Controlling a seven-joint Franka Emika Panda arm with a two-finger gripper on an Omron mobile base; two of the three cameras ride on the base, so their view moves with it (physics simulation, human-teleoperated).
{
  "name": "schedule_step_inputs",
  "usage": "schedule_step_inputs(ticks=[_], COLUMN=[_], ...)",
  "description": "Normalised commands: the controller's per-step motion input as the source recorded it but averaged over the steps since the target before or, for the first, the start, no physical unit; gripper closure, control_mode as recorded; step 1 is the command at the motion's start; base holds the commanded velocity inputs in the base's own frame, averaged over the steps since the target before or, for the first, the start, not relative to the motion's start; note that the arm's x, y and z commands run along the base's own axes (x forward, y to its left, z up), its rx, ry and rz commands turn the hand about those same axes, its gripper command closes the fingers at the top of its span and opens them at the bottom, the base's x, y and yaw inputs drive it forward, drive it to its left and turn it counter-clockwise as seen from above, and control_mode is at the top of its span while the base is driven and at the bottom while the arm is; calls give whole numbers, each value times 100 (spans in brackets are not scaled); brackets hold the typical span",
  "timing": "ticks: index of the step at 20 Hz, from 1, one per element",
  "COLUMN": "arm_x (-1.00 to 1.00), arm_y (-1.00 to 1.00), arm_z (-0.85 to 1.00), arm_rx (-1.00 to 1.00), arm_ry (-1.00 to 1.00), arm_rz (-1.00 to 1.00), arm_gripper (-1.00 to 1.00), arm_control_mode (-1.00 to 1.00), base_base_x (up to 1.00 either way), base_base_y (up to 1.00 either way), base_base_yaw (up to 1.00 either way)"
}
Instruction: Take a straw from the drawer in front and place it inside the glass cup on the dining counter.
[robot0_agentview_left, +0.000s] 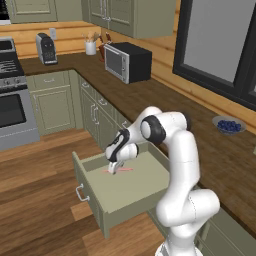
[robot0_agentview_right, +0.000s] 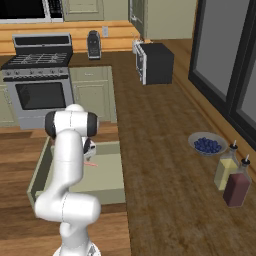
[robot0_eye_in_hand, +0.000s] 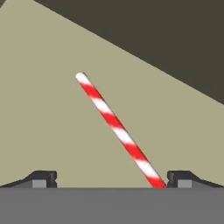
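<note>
Straw first: red-and-white striped, it lies flat on the drawer floor, slanting between the two fingers, with its near end just beside one fingertip and its far end pointing toward the front of the drawer. The fingers stand fully spread and hold nothing; whether the tips touch the drawer floor cannot be told from the hand view. From the left base view the fingers hang straight down over the middle of the pulled-out drawer, right above the thin pinkish straw, and the right base view shows the same spot partly behind the arm.

Judging by this, the step in hand is the pick: the drawer is already open and the straw is not yet gripped. The next move calls for shifting so the straw sits midway between the fingers rather than against one tip, lowering until both tips bracket it, then closing gently, since so thin a stick could roll or slip aside.

Beyond the drawer, the dark wood countertop carries a microwave, a bowl of blueberries and two bottles. No brand, label or writing can be read anywhere.
</note>
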Motion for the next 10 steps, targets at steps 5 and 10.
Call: schedule_step_inputs(ticks=[5,10], arm_x=[40,30], arm_y=[14,7], arm_z=[-7,-33], arm_rx=[-2,-5], arm_ry=[0,6], arm_rz=[6,2], arm_gripper=[-100,-100], arm_control_mode=[-100,-100], base_base_x=[0,0], base_base_y=[0,0], base_base_yaw=[0,0])
